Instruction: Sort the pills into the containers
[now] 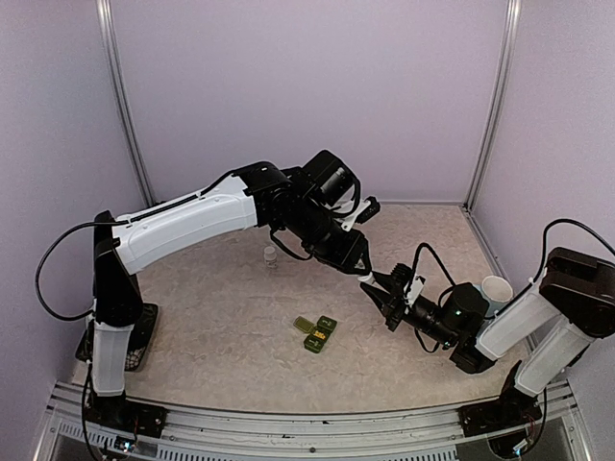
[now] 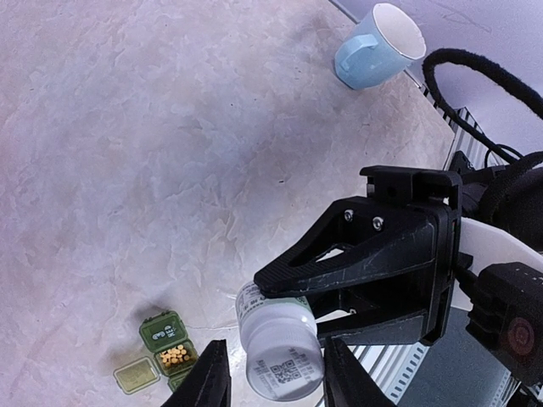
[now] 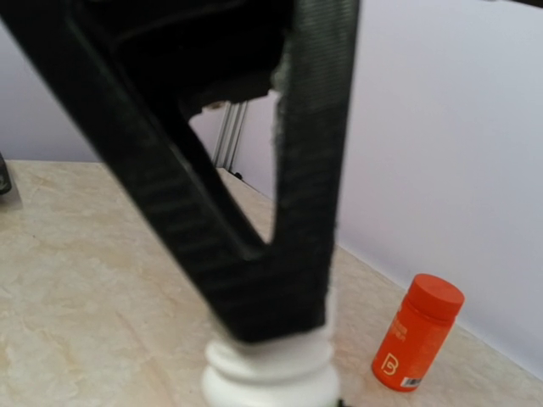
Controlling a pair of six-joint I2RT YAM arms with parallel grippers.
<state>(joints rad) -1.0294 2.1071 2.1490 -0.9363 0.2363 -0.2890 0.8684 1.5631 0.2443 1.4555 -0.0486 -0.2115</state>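
Pale lilac walls close in a beige, marble-patterned worktop point(image 1: 221, 317) on three sides. Both arms meet above its right half, closer to the middle than to the right edge. The left gripper point(image 1: 365, 269) reaches across from the left and is part open around a white pill bottle point(image 2: 280, 356) with a printed code label, one finger point(image 2: 208, 381) on each side of it. The right gripper point(image 1: 382, 291) comes in from the right edge. Its black fingers point(image 2: 339, 254) are narrowed onto the far end of the same bottle, though its own wrist view is filled by one blurred finger with a white ribbed part below it. The green pill containers point(image 1: 315, 331) lie flat on the worktop, near the near edge and about midway along it, well apart from both grippers. In the left wrist view one lid is down, and the next compartment is open, with small yellow pills point(image 2: 174, 356) inside and its pale lid folded out. The third compartment is partly hidden by the left gripper's finger. A small clear vial point(image 1: 271, 255) stands near the middle of the worktop. A pale blue mug point(image 2: 377, 47) stands by the right edge, just beside the right arm. An orange bottle point(image 3: 420, 331) stands upright where the worktop meets a wall; which edge cannot be told.
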